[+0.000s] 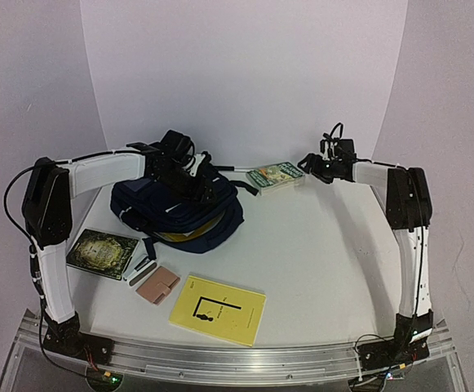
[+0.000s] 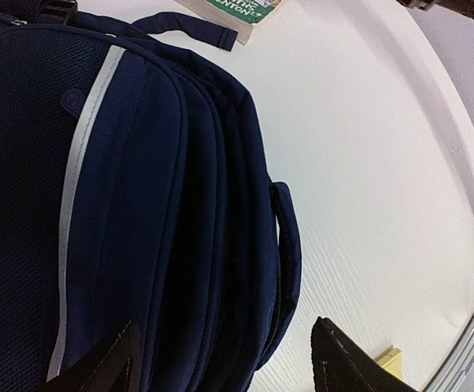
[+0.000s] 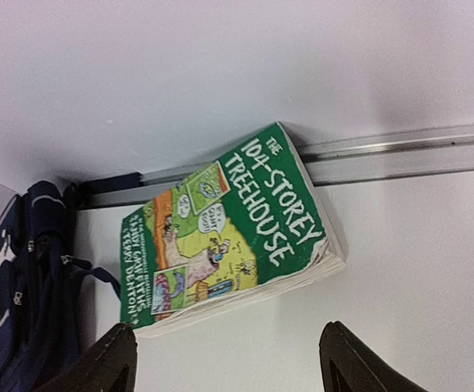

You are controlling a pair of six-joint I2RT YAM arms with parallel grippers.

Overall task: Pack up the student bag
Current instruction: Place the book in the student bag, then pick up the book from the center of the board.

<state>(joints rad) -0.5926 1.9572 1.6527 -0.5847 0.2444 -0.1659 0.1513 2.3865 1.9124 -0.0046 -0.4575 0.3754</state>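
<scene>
The student bag [image 1: 175, 211], a dark navy backpack with white piping, lies on the white table left of centre. My left gripper [image 1: 194, 178] hovers over its top and is open. In the left wrist view the bag [image 2: 139, 204] fills the left side, and its zippered edge runs below the space between my fingertips [image 2: 110, 359] without being gripped. My right gripper [image 1: 312, 167] is open just right of a green paperback [image 1: 275, 175]. In the right wrist view that paperback [image 3: 228, 229] lies flat beyond the open gripper [image 3: 228, 363], untouched.
A dark green book [image 1: 102, 251], a small grey case [image 1: 143, 266], a pink wallet [image 1: 157, 286] and a yellow book [image 1: 219, 309] lie along the near side of the table. A curved white backdrop rises behind, with a metal rail [image 3: 400, 151] at its foot.
</scene>
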